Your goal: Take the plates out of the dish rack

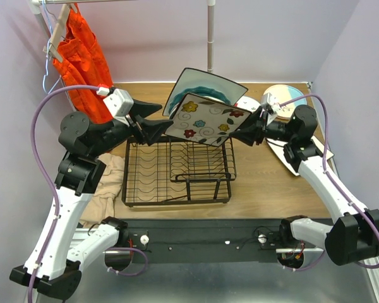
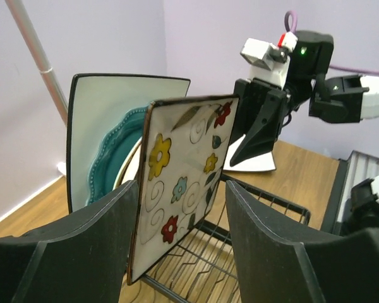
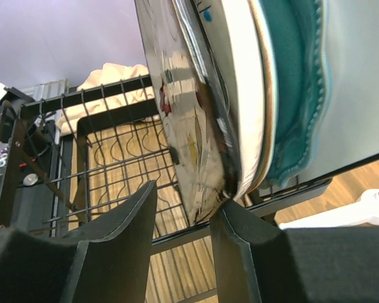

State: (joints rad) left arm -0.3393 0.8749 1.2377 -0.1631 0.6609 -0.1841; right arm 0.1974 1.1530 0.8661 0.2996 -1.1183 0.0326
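Note:
The black wire dish rack [image 1: 177, 172] stands mid-table. At its back, a colourful flower-print square plate [image 1: 205, 120] stands tilted over the raised tier. Behind it are a dark teal scalloped plate [image 2: 117, 148] and a pale square plate [image 1: 205, 82]. My left gripper [image 1: 166, 129] is open, its fingers [image 2: 95, 243] on either side of the flower plate's left edge [image 2: 183, 170]. My right gripper [image 1: 235, 134] straddles the plate's right corner [image 3: 196, 158]. One fingertip [image 3: 230, 211] touches the corner and a gap remains at the other finger.
A round pale plate [image 1: 284, 101] and white plates [image 1: 297, 161] lie on the table at the right, partly under my right arm. An orange garment [image 1: 82, 57] hangs at the back left. Cream cloth [image 1: 104, 189] lies left of the rack. A white pole [image 1: 210, 35] rises behind.

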